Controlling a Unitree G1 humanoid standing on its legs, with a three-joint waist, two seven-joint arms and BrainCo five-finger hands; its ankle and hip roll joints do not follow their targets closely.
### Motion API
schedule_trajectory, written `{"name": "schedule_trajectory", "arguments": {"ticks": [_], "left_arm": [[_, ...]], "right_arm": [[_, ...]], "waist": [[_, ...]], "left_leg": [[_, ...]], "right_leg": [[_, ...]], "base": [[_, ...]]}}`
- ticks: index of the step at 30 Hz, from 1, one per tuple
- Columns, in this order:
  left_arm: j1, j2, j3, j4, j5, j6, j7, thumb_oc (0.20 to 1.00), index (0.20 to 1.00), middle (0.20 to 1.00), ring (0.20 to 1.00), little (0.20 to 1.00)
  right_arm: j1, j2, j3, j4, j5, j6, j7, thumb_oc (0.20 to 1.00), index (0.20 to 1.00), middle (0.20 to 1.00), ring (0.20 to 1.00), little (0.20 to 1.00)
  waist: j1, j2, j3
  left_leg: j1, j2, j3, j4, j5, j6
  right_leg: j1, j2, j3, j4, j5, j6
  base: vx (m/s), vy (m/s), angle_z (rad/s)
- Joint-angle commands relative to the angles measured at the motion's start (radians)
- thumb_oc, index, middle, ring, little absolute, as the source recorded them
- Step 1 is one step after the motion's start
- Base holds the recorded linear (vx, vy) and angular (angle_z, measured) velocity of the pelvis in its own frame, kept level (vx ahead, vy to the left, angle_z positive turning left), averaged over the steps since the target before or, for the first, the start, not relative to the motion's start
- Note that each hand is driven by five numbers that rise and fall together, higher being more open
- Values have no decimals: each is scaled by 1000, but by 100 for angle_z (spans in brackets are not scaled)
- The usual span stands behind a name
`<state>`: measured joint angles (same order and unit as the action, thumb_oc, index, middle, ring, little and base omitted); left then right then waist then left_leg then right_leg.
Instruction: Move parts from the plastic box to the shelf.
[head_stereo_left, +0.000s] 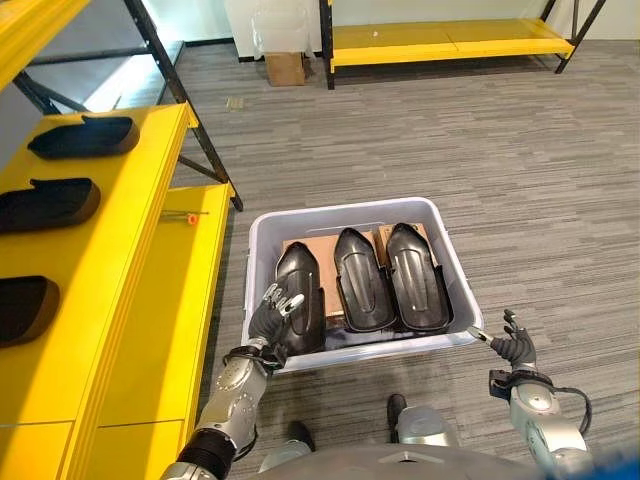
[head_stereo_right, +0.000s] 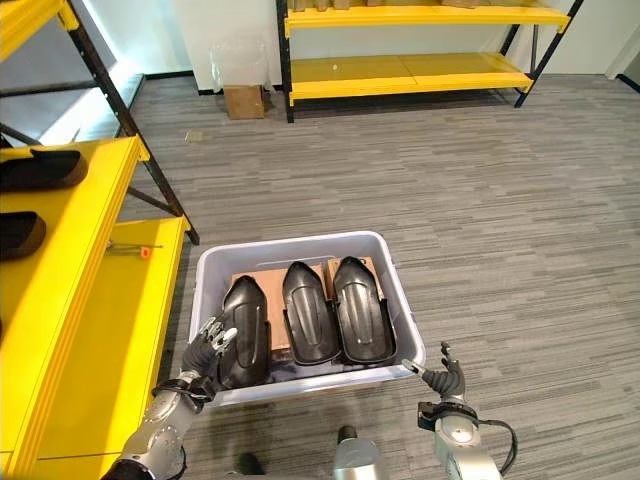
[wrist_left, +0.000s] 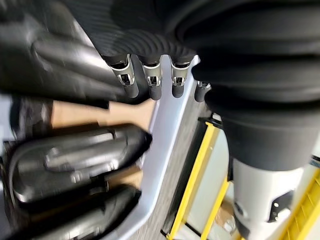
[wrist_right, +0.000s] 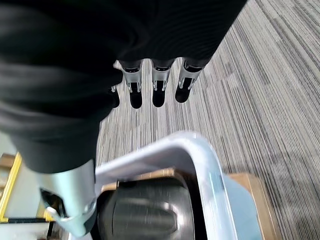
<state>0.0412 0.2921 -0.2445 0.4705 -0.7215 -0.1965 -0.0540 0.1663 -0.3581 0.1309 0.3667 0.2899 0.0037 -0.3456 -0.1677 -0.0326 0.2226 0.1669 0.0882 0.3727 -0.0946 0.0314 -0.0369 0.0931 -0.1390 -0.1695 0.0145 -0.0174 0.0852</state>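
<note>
Reaching: the left hand (head_stereo_left: 272, 318) is down at the near left corner of the plastic box (head_stereo_left: 445, 245), its fingers (head_stereo_left: 283, 300) spread open over the near end of the leftmost part (head_stereo_left: 300, 295); they have not closed round it.
Parts: three black shell-shaped parts lie side by side in the box on a sheet of cardboard (head_stereo_left: 310, 245), the middle part (head_stereo_left: 362, 280) and the right part (head_stereo_left: 416, 275) close together, the leftmost one a little apart.
Long axis: each part runs from the near wall of the box toward the far wall, and the tips point away from the robot.
Key relation: the leftmost part lies straight ahead of the left fingers and touches them or nearly so; the left hand is plainly the nearer one.
Right hand: the right hand (head_stereo_left: 512, 343) hangs outside the box by its near right corner, fingers (wrist_right: 157, 92) straight and relaxed, holding nothing.
Shelf: the yellow shelf (head_stereo_left: 150, 230) stands to the robot's left, just beside the box, and carries three similar black parts (head_stereo_left: 48, 203) in a row.
Judgement: a grip on the near end, then a lift and a swing leftward to the shelf, looks like the next call.
</note>
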Motion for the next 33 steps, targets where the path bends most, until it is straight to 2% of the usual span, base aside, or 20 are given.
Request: {"name": "schedule_trajectory", "arguments": {"ticks": [1,4,5,8,9,10,11,14,19,21,26,29,31,33], "left_arm": [[10,6,-3,-80,21,-37,31,1000,1000,1000,1000,1000],[7,11,-2,-104,34,-57,39,1000,1000,1000,1000,1000],[1,16,2,-147,-94,-46,39,1000,1000,1000,1000,1000],[-4,13,17,-187,-117,-47,67,1000,1000,1000,1000,1000],[-21,29,41,-261,-80,-74,103,1000,1000,1000,1000,1000],[-26,38,53,-292,-93,-66,110,1000,1000,1000,1000,1000],[-36,50,76,-343,-115,-101,118,1000,1000,1000,1000,1000],[-56,75,109,-437,-91,-148,142,1000,1000,1000,1000,1000],[-149,105,137,-552,-45,-207,195,1000,1000,1000,1000,1000],[-201,112,129,-592,-17,-232,214,1000,1000,1000,1000,1000],[-272,96,71,-601,26,-185,227,1000,1000,1000,1000,1000],[-277,94,47,-601,5,-163,242,1000,1000,1000,1000,1000],[-278,84,30,-589,-67,-146,218,1000,1000,1000,1000,1000],[-276,76,20,-575,-89,-162,220,1000,1000,1000,1000,1000]], "right_arm": [[-53,-28,18,-80,-73,-88,14,1000,1000,1000,1000,1000],[-89,-44,37,-96,-122,-104,-44,1000,1000,1000,1000,1000],[-131,-61,49,-121,-127,-124,-79,1000,1000,1000,1000,1000],[-154,-68,50,-145,-117,-117,-86,1000,1000,1000,1000,1000],[-189,-78,54,-170,-122,-106,-98,1000,1000,1000,1000,1000],[-201,-82,53,-173,-121,-103,-104,1000,1000,1000,1000,1000],[-223,-87,55,-180,-120,-111,-138,1000,1000,1000,1000,1000],[-265,-79,55,-161,-95,-103,-185,1000,1000,1000,1000,1000],[-376,-85,69,-42,-57,-111,-250,1000,1000,1000,1000,1000],[-442,-80,73,25,-8,-115,-317,1000,1000,1000,1000,1000],[-497,-52,78,123,77,-117,-304,1000,1000,1000,1000,1000],[-508,-40,88,154,111,-131,-286,1000,1000,1000,1000,1000],[-526,-26,91,204,221,-129,-280,1000,1000,1000,1000,1000],[-533,-10,84,248,267,-143,-266,1000,1000,1000,1000,1000]], "waist": [[11,-11,-7],[29,-17,4],[50,-16,18],[63,-13,30],[85,-4,50],[92,0,62],[103,12,80],[123,32,105],[158,68,167],[171,82,198],[175,96,244],[178,101,267],[183,108,283],[183,113,293]], "left_leg": [[-8,84,-23,72,-50,-4],[-33,85,-34,86,-51,-4],[-74,90,-53,105,-47,-7],[-101,91,-72,119,-44,-7],[-147,94,-95,139,-35,-11],[-160,93,-104,145,-34,-13],[-186,92,-117,153,-27,-17],[-232,92,-134,175,-17,-24],[-331,89,-174,227,-8,-32],[-383,86,-187,250,-5,-29],[-433,79,-203,279,-2,-25],[-454,69,-206,294,-7,-20],[-467,64,-207,301,-6,-18],[-473,60,-211,306,-7,-18]], "right_leg": [[-18,-36,29,24,32,47],[-29,-36,22,40,22,45],[-55,-33,7,75,0,35],[-69,-32,-1,99,-15,27],[-95,-31,-11,123,-28,15],[-102,-32,-15,132,-35,12],[-122,-33,-20,145,-43,5],[-148,-36,-34,166,-56,-7],[-212,-47,-57,233,-92,-31],[-271,-53,-57,284,-104,-38],[-334,-57,-59,375,-134,-56],[-364,-65,-59,415,-149,-60],[-386,-69,-59,441,-154,-63],[-391,-73,-58,441,-152,-64]], "base": [[71,8,7],[19,-13,7],[-27,-14,10],[-31,19,26],[-90,54,17],[-157,97,6],[-151,88,10],[-115,60,26],[-144,55,19],[-216,52,11],[-121,38,7],[-93,21,-1],[-95,13,0],[-71,16,5]]}}
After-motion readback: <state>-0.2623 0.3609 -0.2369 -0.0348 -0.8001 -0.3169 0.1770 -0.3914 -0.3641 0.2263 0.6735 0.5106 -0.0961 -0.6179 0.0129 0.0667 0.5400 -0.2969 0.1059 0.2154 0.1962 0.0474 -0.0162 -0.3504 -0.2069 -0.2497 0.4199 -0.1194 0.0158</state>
